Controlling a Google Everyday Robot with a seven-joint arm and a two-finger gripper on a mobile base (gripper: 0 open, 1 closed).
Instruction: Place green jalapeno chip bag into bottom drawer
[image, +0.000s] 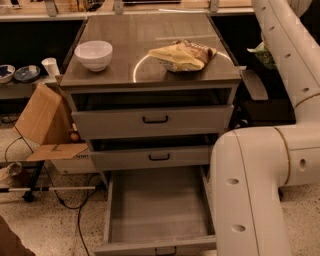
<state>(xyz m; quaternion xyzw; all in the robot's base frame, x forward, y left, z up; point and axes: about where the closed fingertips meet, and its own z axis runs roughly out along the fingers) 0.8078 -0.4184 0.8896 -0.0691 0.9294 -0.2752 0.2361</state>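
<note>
The green jalapeno chip bag (263, 54) shows only as a small green patch to the right of the cabinet, level with its top, mostly hidden behind my white arm (285, 55). My gripper is not visible; it is hidden behind the arm's upper link near that bag. The bottom drawer (157, 207) is pulled wide open at the foot of the cabinet, and its flat grey interior holds nothing. My arm's large lower link (245, 195) stands just right of the drawer and overlaps its right edge.
A white bowl (93, 54) and a tan-yellow chip bag (182, 55) lie on the cabinet top (150, 35). The two upper drawers (155, 120) stand slightly open. A cardboard box (42, 122), cables and a pole are on the floor at left.
</note>
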